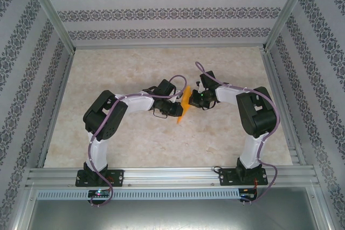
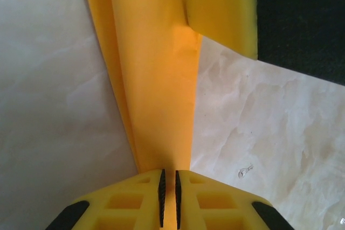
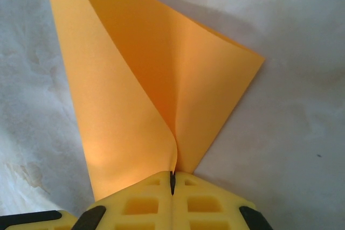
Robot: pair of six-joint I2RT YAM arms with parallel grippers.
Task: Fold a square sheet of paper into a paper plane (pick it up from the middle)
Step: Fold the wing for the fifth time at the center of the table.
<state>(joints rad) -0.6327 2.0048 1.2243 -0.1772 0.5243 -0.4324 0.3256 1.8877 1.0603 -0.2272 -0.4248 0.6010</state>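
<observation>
The square sheet of paper (image 1: pixel 185 104) is orange-yellow and lies folded in layers on the middle of the table, between both arms. My left gripper (image 1: pixel 178 110) is part open over its near end; in the left wrist view the paper (image 2: pixel 156 79) runs straight in between the black pads of the left gripper (image 2: pixel 168 179). My right gripper (image 1: pixel 193 99) holds the far side, and its yellow finger (image 2: pixel 226 9) shows behind the sheet. In the right wrist view the paper (image 3: pixel 161 84) bends in a loose fold into the shut right gripper (image 3: pixel 172 180). A paper plane is out of view.
The marble-look tabletop (image 1: pixel 161 68) lies under the arms, ringed by aluminium rails (image 1: pixel 161 175) and patterned walls. A tiny clear scrap (image 2: pixel 245 172) lies on the table below the left gripper.
</observation>
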